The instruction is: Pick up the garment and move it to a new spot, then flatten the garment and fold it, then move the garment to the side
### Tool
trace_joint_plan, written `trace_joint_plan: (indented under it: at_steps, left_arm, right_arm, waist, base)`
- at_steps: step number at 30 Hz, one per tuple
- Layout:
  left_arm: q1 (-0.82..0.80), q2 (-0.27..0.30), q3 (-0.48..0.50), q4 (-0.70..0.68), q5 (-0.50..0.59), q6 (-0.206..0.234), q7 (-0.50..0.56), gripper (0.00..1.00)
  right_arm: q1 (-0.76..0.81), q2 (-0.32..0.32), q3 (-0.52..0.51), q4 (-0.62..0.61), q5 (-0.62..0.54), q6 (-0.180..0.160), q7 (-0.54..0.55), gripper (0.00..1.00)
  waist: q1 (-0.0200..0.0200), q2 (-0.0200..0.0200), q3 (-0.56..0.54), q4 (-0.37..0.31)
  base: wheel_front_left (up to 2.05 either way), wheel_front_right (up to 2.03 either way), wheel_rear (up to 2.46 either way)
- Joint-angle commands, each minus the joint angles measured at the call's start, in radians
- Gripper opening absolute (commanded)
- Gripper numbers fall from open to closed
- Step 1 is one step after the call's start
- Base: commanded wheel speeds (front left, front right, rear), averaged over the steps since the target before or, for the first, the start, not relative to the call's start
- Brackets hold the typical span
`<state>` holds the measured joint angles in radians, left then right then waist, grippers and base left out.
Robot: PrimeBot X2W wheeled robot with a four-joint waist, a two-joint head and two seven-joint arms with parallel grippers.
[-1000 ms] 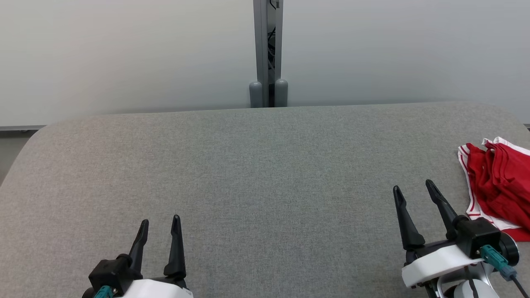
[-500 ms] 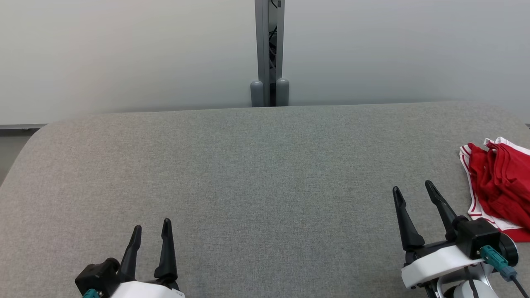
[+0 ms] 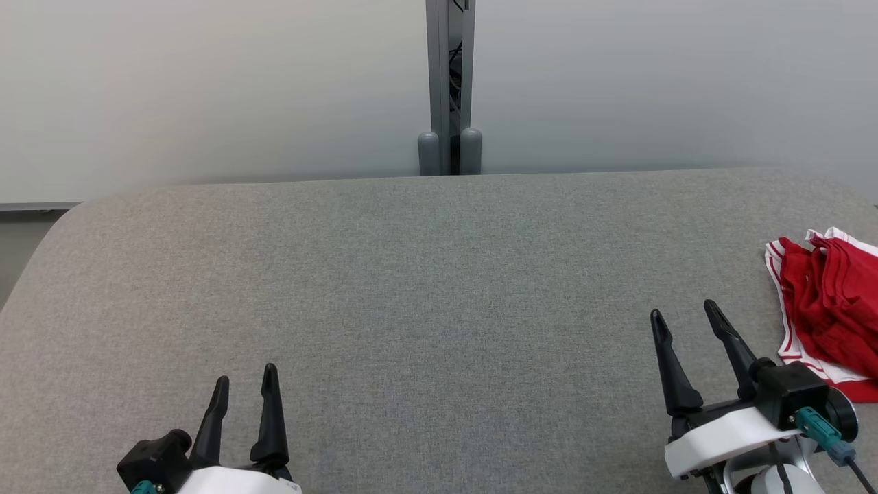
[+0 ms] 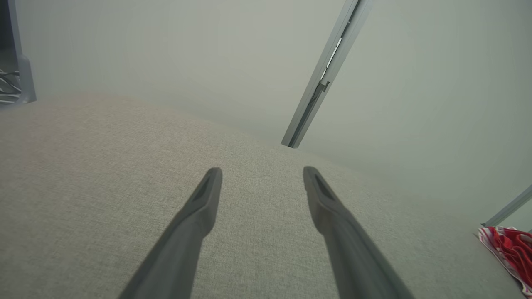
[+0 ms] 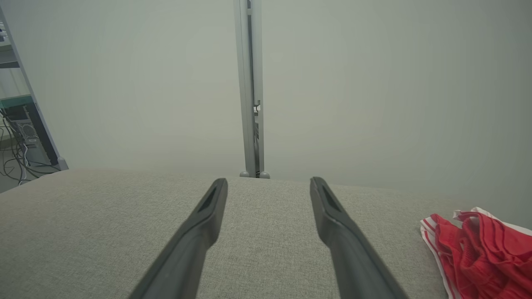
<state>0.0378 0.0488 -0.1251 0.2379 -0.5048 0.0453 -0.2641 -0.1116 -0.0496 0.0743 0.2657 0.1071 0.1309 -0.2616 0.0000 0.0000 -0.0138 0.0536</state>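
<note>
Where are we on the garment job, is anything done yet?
Nothing looks done: the red garment lies bunched, unfolded, at the right edge of the table. Nothing in hand: left gripper and right gripper are open and empty. Pick-up, flattening, folding and moving aside remain.

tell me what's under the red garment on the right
The red garment lies crumpled on the grey padded table near its right edge, with grey fabric showing beside it. What lies directly beneath the folds is covered and cannot be seen.

A grey fabric-covered table point(image 3: 425, 274) carries a crumpled red garment point(image 3: 830, 302) at its right edge.
</note>
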Motion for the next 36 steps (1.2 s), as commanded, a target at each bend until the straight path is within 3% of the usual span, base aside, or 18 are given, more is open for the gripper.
trace_joint_plan:
  at_steps: [1, 12, 13, 19, 36]
  left_arm:
    - [0.010, 0.004, 0.004, 0.002, -0.009, 0.000, 0.002, 1.00]
    - [0.004, 0.005, 0.005, 0.013, -0.029, -0.002, 0.002, 1.00]
    - [0.000, 0.000, 0.001, 0.011, -0.031, 0.000, 0.000, 0.00]
    - [0.022, -0.006, -0.005, 0.063, -0.036, -0.001, 0.001, 0.00]
    - [-0.065, -0.004, 0.015, 0.094, -0.294, -0.042, 0.071, 0.00]
  right_arm:
    - [0.006, -0.003, 0.001, -0.001, 0.006, 0.000, -0.005, 1.00]
    - [0.003, -0.003, 0.007, 0.004, 0.008, 0.000, -0.005, 1.00]
    - [0.000, 0.000, 0.006, 0.005, 0.005, 0.000, 0.000, 0.00]
    - [0.041, 0.014, 0.003, 0.054, 0.009, 0.000, 0.008, 0.00]
    - [0.015, 0.010, -0.084, 0.049, 0.351, 0.000, 0.112, 0.00]
  waist:
    - [0.0000, 0.0000, 0.000, 0.000]
    - [0.0000, 0.0000, 0.001, 0.001]
    - [0.0000, 0.0000, 0.001, 0.001]
    - [0.0000, 0.0000, 0.002, 0.002]
    - [0.0000, 0.0000, 0.004, -0.007]
  base:
    - [0.00, 0.00, 0.00]
    - [0.00, 0.00, 0.00]
    - [0.00, 0.00, 0.00]
    - [0.00, 0.00, 0.00]
    - [0.00, 0.00, 0.00]
